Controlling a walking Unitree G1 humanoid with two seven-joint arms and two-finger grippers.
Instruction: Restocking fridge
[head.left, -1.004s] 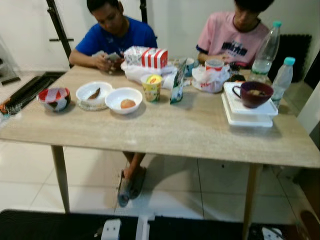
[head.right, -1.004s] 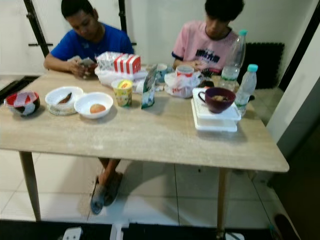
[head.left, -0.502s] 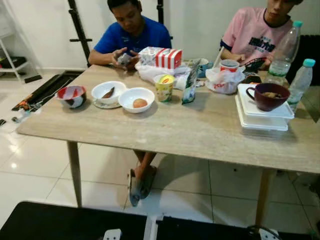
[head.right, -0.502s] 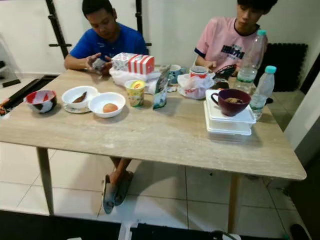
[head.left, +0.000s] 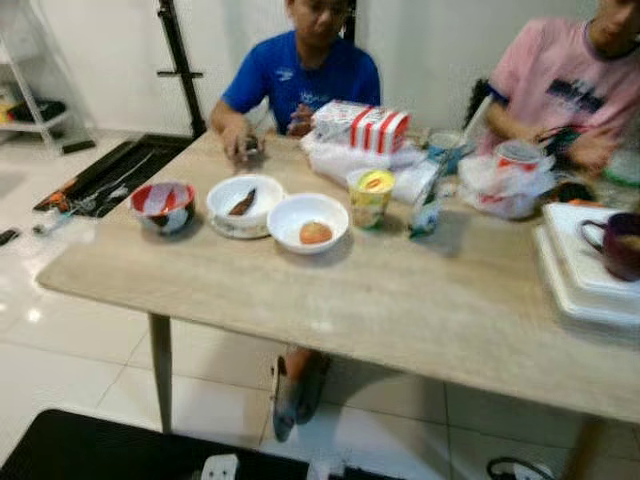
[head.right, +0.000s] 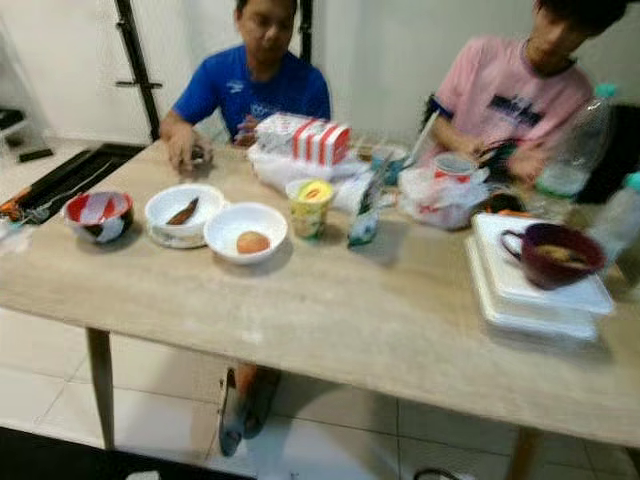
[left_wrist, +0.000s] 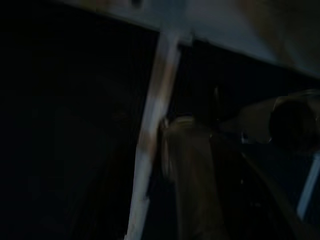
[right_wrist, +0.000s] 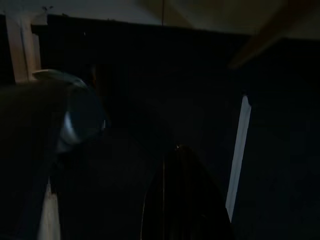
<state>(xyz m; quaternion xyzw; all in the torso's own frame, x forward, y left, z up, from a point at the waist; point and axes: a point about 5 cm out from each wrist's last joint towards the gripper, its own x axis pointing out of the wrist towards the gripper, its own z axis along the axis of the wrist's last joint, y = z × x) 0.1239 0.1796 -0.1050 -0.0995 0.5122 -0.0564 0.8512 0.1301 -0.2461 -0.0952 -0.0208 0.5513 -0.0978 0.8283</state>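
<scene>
Wood table (head.right: 330, 310) on white tile floor (head.right: 40, 370), frames blurry. Two people sit at the far side: blue shirt (head.right: 255, 90) far left, pink shirt (head.right: 520, 100) far right.

Both arms hang idle, low in the dark. Left gripper (left_wrist: 215, 195) is a dim shape; I can't tell its grip state. A pale strip between black panels runs just ahead of it, with the pale tile floor beyond it. Right gripper (right_wrist: 175, 200) is a black shape, and I can't tell its grip state either.

The food is all up on the table, above and ahead of both grippers, with nothing held.

On the left gripper's side, running toward the middle:
- red bowl (head.right: 97, 215)
- white bowl (head.right: 183, 213) with a dark piece in it
- second white bowl (head.right: 246, 232) with a round orange-brown item
- yellow cup (head.right: 311, 207)
- pouch (head.right: 363, 210), upright just beside the cup

Striped box (head.right: 320, 142) sits farther back on white plastic.

On the right gripper's side:
- white bag (head.right: 437, 200) with a red-white cup (head.right: 455, 166) behind it
- maroon mug (head.right: 553, 255) on stacked white containers (head.right: 530, 295)
- clear bottle (head.right: 575, 150) at the far edge
</scene>
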